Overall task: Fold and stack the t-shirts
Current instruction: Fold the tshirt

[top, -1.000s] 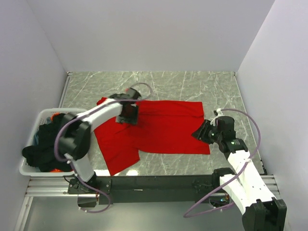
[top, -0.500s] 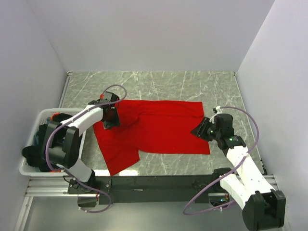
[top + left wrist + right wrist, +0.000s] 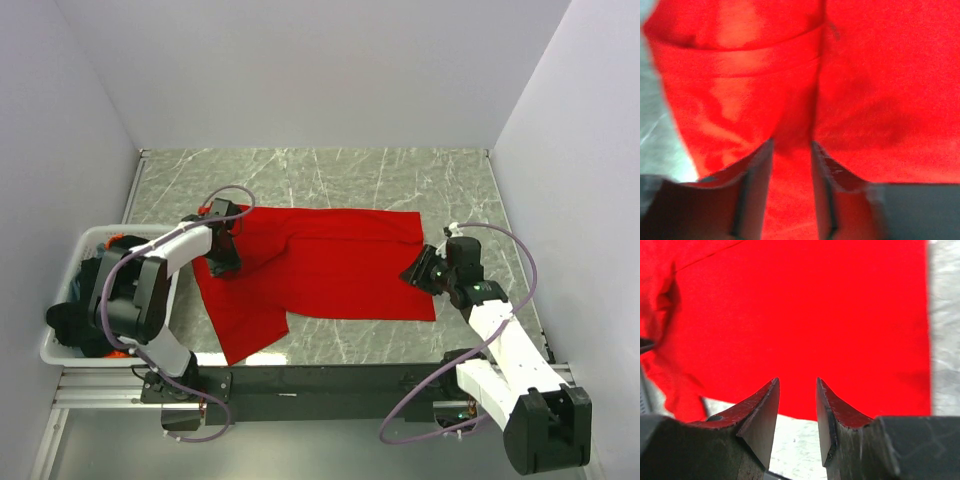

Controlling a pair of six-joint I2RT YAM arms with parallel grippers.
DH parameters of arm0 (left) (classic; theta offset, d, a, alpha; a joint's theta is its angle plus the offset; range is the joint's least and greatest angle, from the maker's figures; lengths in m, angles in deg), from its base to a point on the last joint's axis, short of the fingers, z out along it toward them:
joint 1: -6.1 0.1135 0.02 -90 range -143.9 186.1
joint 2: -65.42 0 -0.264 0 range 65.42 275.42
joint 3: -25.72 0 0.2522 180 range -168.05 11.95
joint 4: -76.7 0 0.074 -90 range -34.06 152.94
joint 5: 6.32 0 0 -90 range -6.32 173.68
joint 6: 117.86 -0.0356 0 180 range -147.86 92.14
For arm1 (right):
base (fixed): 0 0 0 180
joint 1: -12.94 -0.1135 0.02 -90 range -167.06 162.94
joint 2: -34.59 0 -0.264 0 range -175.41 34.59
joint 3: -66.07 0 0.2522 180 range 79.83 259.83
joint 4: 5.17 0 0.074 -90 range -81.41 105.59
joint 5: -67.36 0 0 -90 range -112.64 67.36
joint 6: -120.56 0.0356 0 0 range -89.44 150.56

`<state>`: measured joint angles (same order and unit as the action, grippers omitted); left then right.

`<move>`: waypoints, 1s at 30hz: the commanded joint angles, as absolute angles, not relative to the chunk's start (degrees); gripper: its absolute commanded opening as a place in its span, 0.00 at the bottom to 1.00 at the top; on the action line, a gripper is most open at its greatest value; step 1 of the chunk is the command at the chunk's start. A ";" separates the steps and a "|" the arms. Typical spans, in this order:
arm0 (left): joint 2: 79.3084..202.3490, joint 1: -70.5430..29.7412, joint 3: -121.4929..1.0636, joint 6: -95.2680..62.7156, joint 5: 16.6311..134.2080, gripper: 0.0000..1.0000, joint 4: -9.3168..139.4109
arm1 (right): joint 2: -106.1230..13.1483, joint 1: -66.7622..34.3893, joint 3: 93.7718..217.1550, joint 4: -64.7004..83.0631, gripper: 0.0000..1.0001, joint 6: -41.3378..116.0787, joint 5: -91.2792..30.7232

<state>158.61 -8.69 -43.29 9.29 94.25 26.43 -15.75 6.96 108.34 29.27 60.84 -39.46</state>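
One red t-shirt (image 3: 330, 270) lies with its far side folded in at the centre of the marble table (image 3: 400, 180) in the top external view, with one sleeve trailing toward 7 o'clock. No folded pile shows anywhere on the surface, so the task is judged to stand at its first shirt. Black t-shirts (image 3: 85, 300) sit heaped in the white basket (image 3: 60, 355) at 9 o'clock. The left gripper (image 3: 222, 258) rests on the red shirt's 9 o'clock edge, and the right gripper (image 3: 415, 272) hangs at its 3 o'clock edge. In the left wrist view, the fingers (image 3: 757, 170) stand part-way apart astride a raised pucker of red cloth; the blur hides whether they pinch it. In the right wrist view, the jaws stand apart with nothing between them. Red cloth fills the field toward 12 o'clock, with bare marble at 3 o'clock. Judged still to do: the remaining folds of the red shirt, then each black shirt lifted out, folded and stacked.
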 commanded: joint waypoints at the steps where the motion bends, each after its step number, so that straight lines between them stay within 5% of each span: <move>1: 152.01 -8.32 -44.03 10.02 96.61 0.45 22.87 | -16.73 6.88 110.67 30.38 0.42 59.39 -34.33; 7: 146.37 -8.32 -49.03 10.12 93.79 0.61 22.68 | -22.35 6.70 116.29 28.02 0.42 59.73 -31.96; 30: 178.35 -8.32 -70.75 6.25 91.86 0.57 29.02 | -69.99 6.96 149.17 30.90 0.36 62.46 -25.10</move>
